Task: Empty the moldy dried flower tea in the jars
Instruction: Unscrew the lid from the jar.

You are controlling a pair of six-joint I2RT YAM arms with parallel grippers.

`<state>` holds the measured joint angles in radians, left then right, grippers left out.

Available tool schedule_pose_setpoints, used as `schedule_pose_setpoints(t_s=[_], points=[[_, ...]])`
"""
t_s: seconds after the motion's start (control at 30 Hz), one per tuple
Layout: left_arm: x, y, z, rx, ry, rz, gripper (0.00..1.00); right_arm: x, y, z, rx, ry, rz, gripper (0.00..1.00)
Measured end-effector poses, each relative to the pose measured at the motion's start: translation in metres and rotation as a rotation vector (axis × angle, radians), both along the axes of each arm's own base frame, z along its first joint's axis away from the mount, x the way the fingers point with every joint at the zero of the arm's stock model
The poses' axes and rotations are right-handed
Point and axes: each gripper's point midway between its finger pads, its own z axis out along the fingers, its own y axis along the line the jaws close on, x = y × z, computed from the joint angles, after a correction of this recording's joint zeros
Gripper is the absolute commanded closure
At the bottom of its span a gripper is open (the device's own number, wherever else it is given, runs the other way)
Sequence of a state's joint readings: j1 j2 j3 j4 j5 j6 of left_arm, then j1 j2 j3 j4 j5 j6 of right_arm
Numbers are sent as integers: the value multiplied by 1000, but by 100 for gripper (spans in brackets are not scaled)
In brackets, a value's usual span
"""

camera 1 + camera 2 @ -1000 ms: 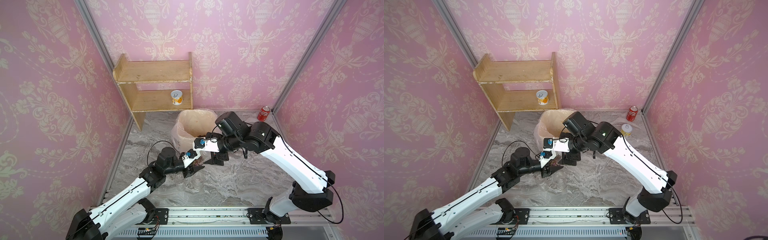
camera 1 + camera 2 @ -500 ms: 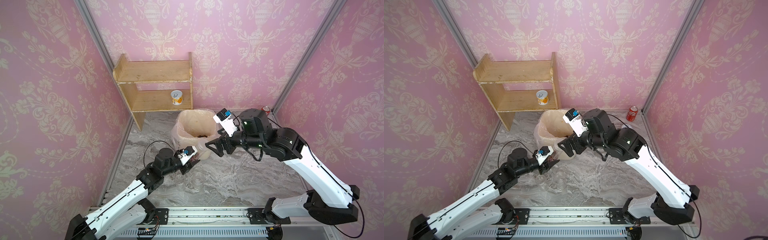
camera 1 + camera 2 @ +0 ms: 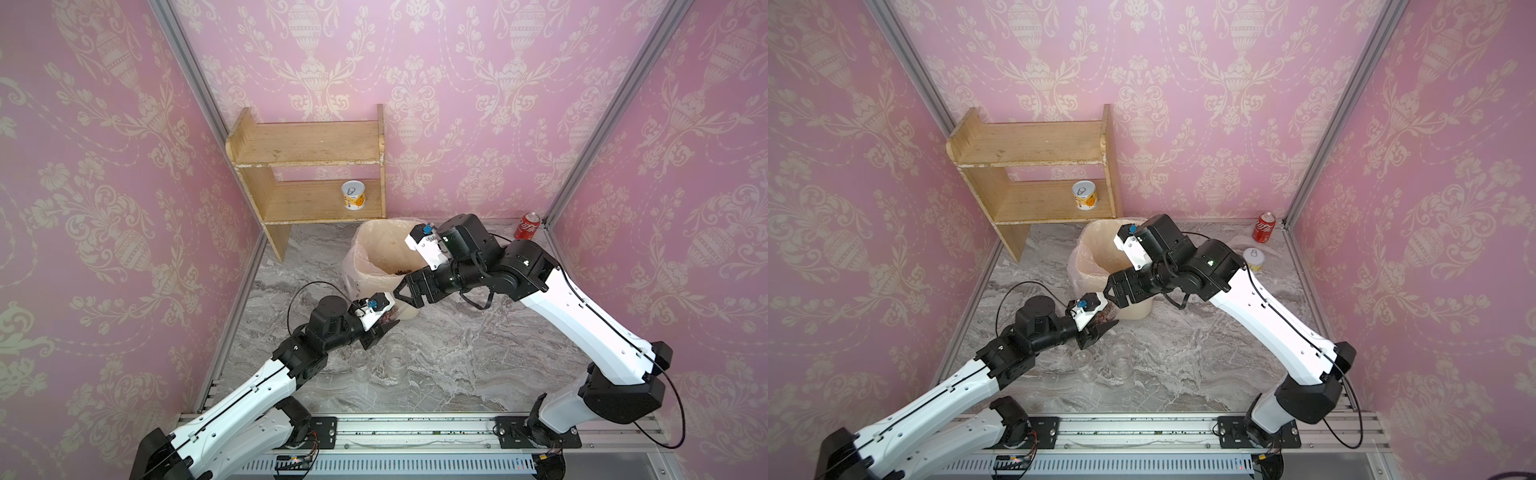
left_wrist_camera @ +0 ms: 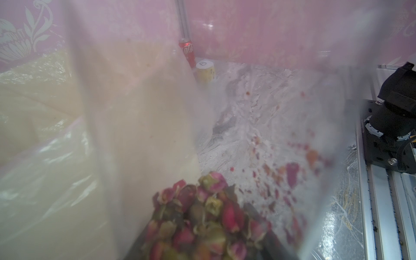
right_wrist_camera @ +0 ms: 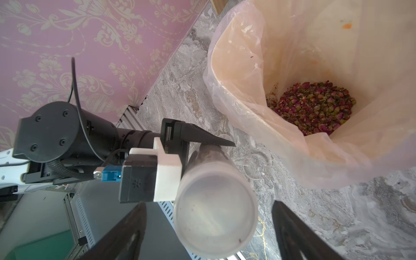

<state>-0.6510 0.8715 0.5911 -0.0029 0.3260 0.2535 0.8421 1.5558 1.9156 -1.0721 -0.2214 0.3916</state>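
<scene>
left gripper (image 3: 385,325) pinching tall jar (image 5: 213,198), flower tea (image 4: 198,213) inside, by bin's (image 3: 386,245) near-left side | two empty jars (image 3: 397,359) on table (image 3: 457,353), just nearer | bin holds tea heap (image 5: 315,108) | right gripper (image 3: 403,296) spread either side of jar's free end

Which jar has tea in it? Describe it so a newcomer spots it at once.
Find the bag-lined bin beside the wooden shelf. Right in front of it the left gripper is shut on a clear jar. Unlike the two empty jars standing nearby, it is held in the air, tilted, with reddish buds inside.
</scene>
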Motion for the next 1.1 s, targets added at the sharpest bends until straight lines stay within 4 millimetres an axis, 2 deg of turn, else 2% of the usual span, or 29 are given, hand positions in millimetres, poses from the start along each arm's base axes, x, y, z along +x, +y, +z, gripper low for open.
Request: schedule_pose_setpoints(t_s=[0.27,0.6,0.7,0.8,0.93,1.1], points=[[0,0,1,-1,-1,0,77,-1,2,0,8,30,12,39],[0,1,0,1,3,2,77,3,4,-2,-24,18,88,49],[0,1,-1,0,6,-3,77,2,5,-2,-59,-33,192,58],[-6,-3,0,-11,17,-41,77,-5,4,-2,-99,-143,371,58],[-21,-10,-3,-21,55,-127,77,-21,-1,-6,-201,-393,663,63],[-32,-13,-12,-12,101,-185,77,-29,-5,-15,-387,-629,897,63]])
